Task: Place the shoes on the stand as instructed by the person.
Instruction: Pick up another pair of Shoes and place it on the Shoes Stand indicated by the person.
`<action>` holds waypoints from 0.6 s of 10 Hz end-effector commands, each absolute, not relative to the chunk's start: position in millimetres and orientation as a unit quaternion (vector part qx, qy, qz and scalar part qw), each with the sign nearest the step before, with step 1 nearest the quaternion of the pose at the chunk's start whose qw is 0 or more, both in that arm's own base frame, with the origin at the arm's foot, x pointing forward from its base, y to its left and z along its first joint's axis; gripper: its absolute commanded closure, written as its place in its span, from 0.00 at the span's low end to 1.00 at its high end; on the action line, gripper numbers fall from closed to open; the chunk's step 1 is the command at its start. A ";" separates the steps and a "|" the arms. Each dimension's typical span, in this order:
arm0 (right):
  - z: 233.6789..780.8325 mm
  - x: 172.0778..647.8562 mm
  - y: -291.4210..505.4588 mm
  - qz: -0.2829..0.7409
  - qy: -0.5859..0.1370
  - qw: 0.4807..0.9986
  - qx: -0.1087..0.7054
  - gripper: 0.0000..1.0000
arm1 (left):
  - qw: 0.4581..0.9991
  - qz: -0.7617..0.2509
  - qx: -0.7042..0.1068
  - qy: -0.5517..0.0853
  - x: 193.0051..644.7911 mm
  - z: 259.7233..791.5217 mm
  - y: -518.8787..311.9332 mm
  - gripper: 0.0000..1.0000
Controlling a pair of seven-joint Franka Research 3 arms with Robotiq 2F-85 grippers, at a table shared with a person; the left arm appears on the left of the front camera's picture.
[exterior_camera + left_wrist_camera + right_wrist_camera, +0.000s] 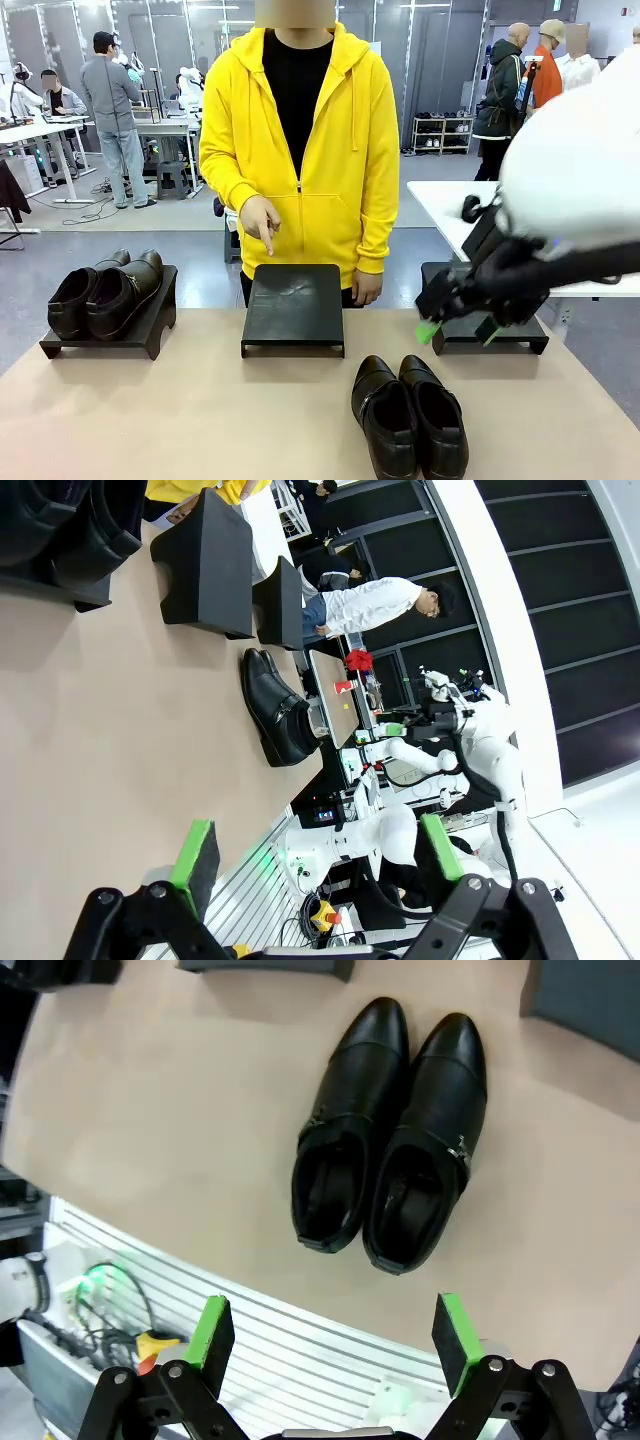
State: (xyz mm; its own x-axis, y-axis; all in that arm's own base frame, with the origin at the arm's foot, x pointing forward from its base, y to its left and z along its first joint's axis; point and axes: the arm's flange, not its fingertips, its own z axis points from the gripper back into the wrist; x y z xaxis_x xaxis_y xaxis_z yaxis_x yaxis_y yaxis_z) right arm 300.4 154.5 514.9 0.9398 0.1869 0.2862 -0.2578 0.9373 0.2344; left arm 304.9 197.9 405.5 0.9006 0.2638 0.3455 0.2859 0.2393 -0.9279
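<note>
One pair of shoes (105,295) sits on the far-left stand (150,325); 2nd pair (408,415) lies on the surface (150,420) near right, w/ person's hand (262,222) pointing at bare mid stand (293,305), right hand (458,333) & left hand (316,850) both released, holding nothing.
</note>
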 end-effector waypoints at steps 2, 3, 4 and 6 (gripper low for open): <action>468.2 316.6 182.9 0.092 -0.108 0.986 0.092 0.00 | 0.748 -0.014 -0.623 -0.230 303.4 406.4 196.8 0.00; 451.6 319.1 187.1 0.097 -0.094 0.988 0.078 0.00 | 0.748 -0.014 -0.623 -0.230 303.4 406.4 196.8 0.00; 435.7 320.9 190.1 0.103 -0.081 0.989 0.071 0.00 | 0.748 -0.014 -0.623 -0.230 303.4 406.4 196.8 0.00; 407.9 324.5 194.9 0.110 -0.077 0.989 0.061 0.00 | 0.748 -0.014 -0.623 -0.230 303.4 406.4 196.8 0.00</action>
